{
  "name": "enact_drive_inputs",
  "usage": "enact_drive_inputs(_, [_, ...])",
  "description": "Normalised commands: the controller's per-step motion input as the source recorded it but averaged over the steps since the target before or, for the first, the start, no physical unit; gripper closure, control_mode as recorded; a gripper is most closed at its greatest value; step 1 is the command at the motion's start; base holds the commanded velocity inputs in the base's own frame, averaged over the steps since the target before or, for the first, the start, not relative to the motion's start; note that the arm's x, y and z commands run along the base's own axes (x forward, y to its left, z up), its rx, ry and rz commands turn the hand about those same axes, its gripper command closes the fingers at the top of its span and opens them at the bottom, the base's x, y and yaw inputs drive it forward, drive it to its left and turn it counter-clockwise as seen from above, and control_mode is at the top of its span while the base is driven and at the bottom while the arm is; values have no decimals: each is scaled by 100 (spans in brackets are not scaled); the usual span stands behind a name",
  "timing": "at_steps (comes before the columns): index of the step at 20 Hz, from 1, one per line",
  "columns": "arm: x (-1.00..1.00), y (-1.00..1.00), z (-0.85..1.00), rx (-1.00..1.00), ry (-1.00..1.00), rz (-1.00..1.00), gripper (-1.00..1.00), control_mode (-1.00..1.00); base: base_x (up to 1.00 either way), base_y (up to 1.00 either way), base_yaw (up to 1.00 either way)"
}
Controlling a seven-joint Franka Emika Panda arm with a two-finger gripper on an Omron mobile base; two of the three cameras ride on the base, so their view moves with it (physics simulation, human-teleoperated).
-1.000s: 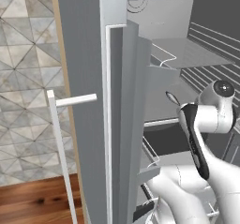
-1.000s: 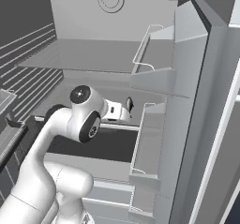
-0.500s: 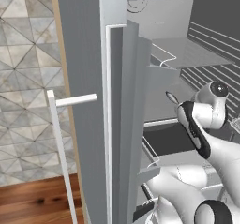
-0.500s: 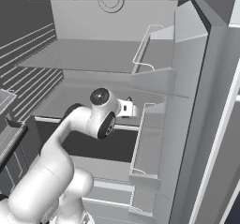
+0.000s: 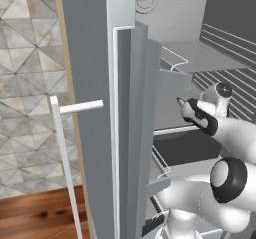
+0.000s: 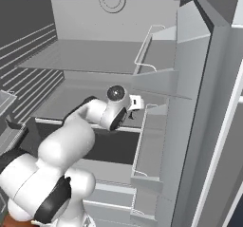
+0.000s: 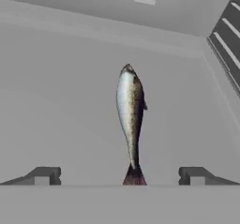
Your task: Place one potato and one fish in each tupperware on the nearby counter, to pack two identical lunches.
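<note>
Fish (image 7: 130, 120) flat on grey fridge shelf (image 7: 56, 101), tail toward hand camera, head away. Pincer (image 7: 119, 175) spread wide, released, fingertips (image 7: 44, 175) either side of tail, not touching. Arm reaches into open fridge; door bins (image 6: 149, 145) beside wrist.

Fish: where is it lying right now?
In the hand view the fish lies on a pale grey shelf inside the open fridge, centred between the spread fingertips, tail toward the gripper.
</note>
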Motion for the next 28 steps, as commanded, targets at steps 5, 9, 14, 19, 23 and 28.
enact_drive_inputs(5, [75, -7, -14, 0, 3, 9, -100, -100, 0, 0, 0])
enact_drive_inputs(9, [69, -1, -25, 0, 5, 7, -100, -100, 0, 0, 0])
enact_drive_inputs(14, [50, -11, -25, 0, 9, 3, -100, -100, 0, 0, 0])
enact_drive_inputs(19, [33, -18, -30, 0, 11, 1, -100, -100, 0, 0, 0])
enact_drive_inputs(23, [3, -2, -75, -1, 16, 0, 100, -100, 0, 0, 0])
enact_drive_inputs(28, [-71, 8, -100, -6, 3, 0, 100, -100, 0, 0, 0])
